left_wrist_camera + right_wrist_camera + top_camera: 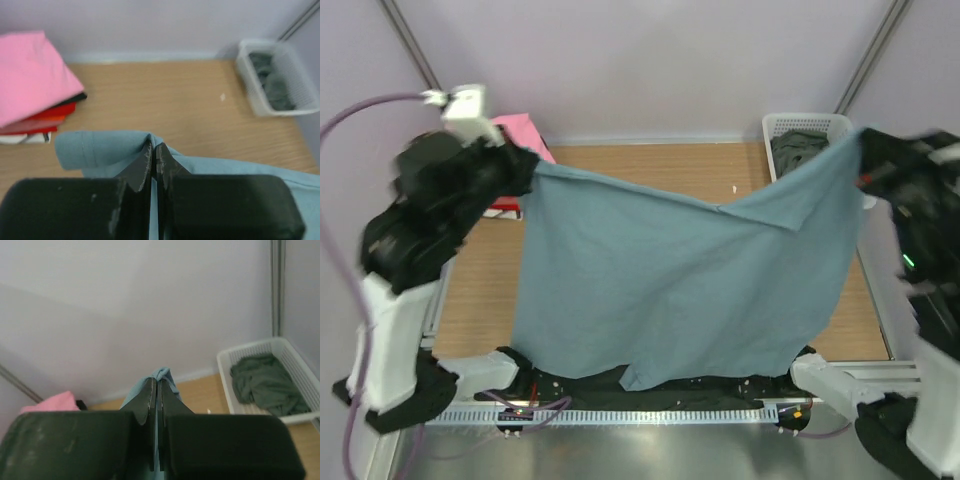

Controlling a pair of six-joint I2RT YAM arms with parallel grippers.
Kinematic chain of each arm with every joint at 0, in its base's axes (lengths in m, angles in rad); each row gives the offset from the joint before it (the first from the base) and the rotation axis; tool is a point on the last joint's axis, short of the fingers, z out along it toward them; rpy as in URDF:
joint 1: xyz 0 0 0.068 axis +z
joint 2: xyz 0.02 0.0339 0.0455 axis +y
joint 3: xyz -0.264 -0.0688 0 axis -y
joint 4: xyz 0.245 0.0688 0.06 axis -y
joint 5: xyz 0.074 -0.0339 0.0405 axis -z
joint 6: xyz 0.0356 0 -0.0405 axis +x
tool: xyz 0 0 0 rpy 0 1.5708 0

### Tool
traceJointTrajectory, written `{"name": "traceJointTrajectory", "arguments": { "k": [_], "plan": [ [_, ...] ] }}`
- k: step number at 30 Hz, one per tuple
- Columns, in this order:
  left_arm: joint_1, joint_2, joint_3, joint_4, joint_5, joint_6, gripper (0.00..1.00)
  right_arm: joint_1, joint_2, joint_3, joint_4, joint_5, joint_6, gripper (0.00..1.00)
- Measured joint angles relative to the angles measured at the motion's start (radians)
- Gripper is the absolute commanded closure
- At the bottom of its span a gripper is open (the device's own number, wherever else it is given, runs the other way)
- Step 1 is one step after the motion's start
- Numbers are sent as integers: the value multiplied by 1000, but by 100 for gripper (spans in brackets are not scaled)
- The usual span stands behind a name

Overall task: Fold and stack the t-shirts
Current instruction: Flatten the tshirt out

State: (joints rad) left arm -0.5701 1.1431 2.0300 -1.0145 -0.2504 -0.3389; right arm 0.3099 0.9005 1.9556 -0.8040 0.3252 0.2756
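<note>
The large slate-blue t-shirt (670, 290) hangs spread in the air between both arms, its lower edge near the table's front. My left gripper (525, 168) is shut on its upper left corner, seen in the left wrist view (152, 146) with blue cloth (95, 147) bunched round the tips. My right gripper (865, 150) is shut on the upper right corner, and blue cloth (162, 375) pokes past its tips (156, 382). A folded stack with pink on top (30, 80) over red (45, 117) lies at the back left. A dark grey-green shirt (265, 385) lies crumpled in the basket.
A white lattice basket (810, 128) stands at the back right corner; it also shows in the left wrist view (250, 95) and the right wrist view (225, 375). The wooden table (650, 165) shows behind the hanging shirt. Dark cloth (600, 385) lies at the table's front edge.
</note>
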Motion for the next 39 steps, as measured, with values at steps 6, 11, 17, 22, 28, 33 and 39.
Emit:
{"name": "traceJointTrajectory", "arguments": {
  "k": [6, 11, 17, 22, 28, 33, 39],
  "plan": [
    [230, 499, -56, -6, 98, -62, 67, -32, 591, -47, -1, 119, 61, 28],
    [343, 852, -183, -2, 122, -102, 33, -63, 1252, 223, -99, 31, 68, 0],
    [338, 690, -331, -29, 111, -114, 25, -60, 1220, 84, -158, -19, 67, 0],
    [332, 384, -423, 37, 116, -99, 26, -58, 916, -112, -45, -87, 79, 3],
    [332, 192, -700, 95, 117, -89, 26, -58, 808, -345, 105, -192, 127, 21],
    [332, 85, -873, 116, 120, -93, 26, -58, 924, -467, 141, -241, 164, 34],
    [332, -105, -943, 176, 101, -98, 25, -58, 1015, -472, 189, -275, 194, 39]
  ]
}}
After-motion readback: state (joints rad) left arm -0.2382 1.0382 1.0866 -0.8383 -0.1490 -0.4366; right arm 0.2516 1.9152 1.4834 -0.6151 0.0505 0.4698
